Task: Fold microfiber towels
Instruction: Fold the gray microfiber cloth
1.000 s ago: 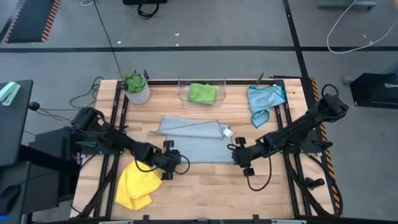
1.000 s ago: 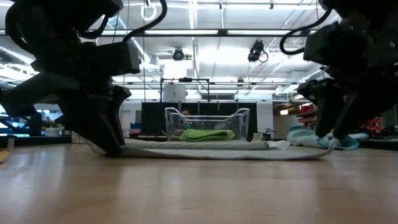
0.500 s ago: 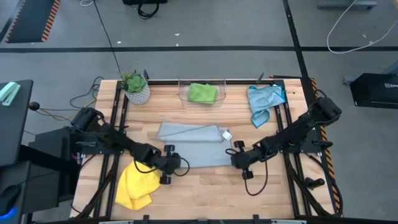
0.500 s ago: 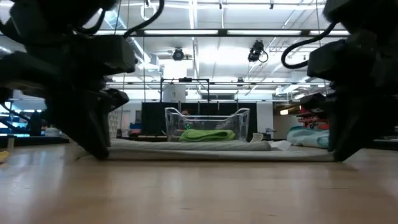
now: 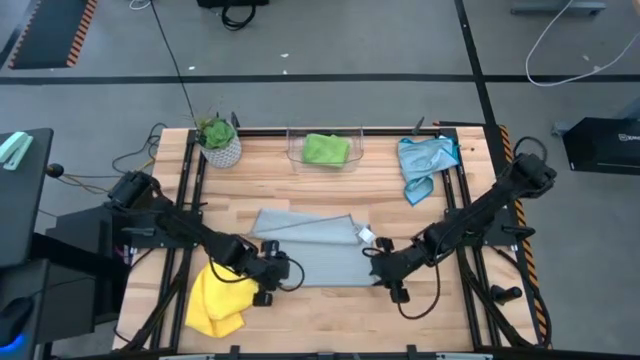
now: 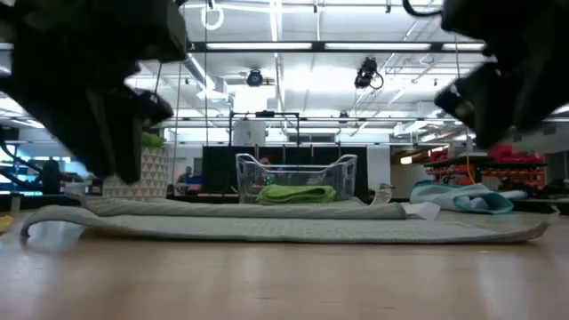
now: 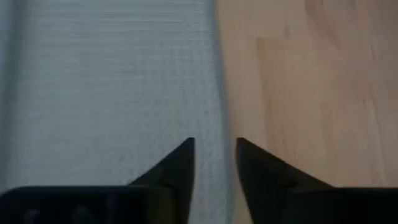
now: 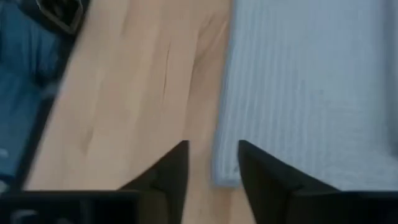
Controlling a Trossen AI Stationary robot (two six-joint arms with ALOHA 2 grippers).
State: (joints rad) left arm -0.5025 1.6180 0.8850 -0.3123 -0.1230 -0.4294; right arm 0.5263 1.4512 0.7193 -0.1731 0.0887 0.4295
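The pale grey towel (image 5: 315, 250) lies on the table's middle, with a second layer folded over its far part (image 5: 300, 222). My left gripper (image 5: 283, 271) hovers open over the towel's near left corner, its fingers (image 7: 180, 163) either side of the near edge. My right gripper (image 5: 381, 268) hovers open over the near right corner (image 8: 225, 177). In the low view both hang clear above the cloth (image 6: 284, 227). A yellow towel (image 5: 220, 300) lies near left, a blue one (image 5: 425, 165) far right, and a green one (image 5: 325, 150) in the bin.
A clear bin (image 5: 352, 150) stands at the far edge, with a potted plant (image 5: 220, 142) to its left. Bare wood (image 5: 330, 315) runs along the near edge in front of the grey towel.
Both grippers have drawn the grey towel's near corners toward the table's near edge, and the whole cloth has slid that way. They have then let go and risen, and the near edge's left end still arches up off the wood.
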